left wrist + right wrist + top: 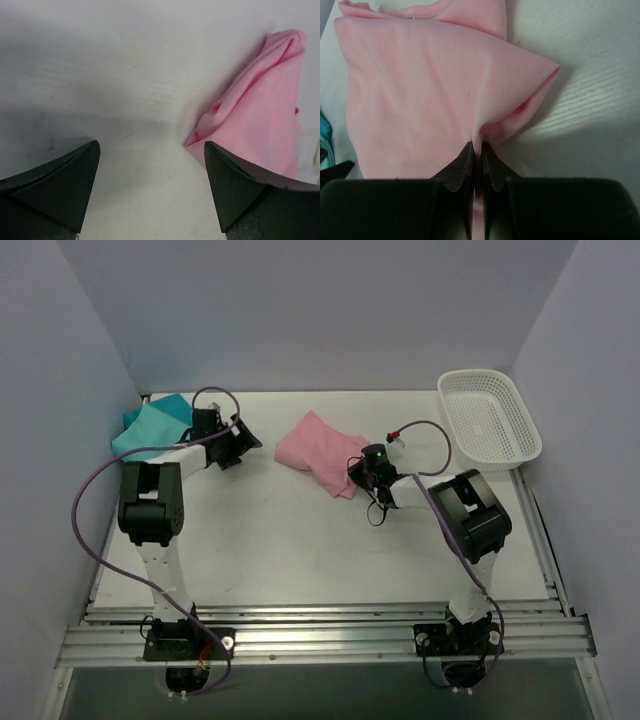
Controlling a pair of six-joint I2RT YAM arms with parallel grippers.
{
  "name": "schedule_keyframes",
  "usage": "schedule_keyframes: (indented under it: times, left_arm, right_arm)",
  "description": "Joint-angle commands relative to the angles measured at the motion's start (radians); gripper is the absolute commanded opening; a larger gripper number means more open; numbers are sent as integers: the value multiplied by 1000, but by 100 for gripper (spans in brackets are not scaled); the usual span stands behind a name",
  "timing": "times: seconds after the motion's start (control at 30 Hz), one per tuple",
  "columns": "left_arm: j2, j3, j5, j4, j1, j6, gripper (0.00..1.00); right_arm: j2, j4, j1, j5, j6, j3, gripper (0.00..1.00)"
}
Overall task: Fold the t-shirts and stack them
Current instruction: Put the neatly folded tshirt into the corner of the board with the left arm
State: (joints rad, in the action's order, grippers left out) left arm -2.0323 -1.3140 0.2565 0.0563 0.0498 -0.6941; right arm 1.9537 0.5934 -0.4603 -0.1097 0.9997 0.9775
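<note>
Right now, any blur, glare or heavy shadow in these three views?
Top external: even soft light, sharp, no glare. Left wrist: left gripper dark and slightly soft at the bottom edge, broad grey shadow across the table, pink t-shirt in focus. Right wrist: right gripper near-black, shut on the pink t-shirt, whose weave reads crisp; dark shadow under its fold.

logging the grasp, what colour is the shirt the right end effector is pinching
Light pink; the t-shirt shows best in the right wrist view.
</note>
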Motion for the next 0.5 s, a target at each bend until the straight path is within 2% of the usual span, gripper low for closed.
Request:
schedule_keyframes:
  times: [0.0, 0.27, 0.4, 0.47]
  left_arm:
    - [-124, -112, 42, 2, 73, 31, 94]
    - [-293, -384, 121, 25, 137, 36, 95]
    - [-400, -557, 145, 123, 160, 51, 95]
    - [-414, -562, 147, 111, 179, 50, 95]
  right_arm:
    - [-82, -116, -5, -36, -47, 21, 0]
    - [-145, -190, 11, -50, -58, 1, 0]
    - [-157, -198, 31, -45, -62, -7, 0]
    - [-157, -199, 32, -44, -64, -7, 0]
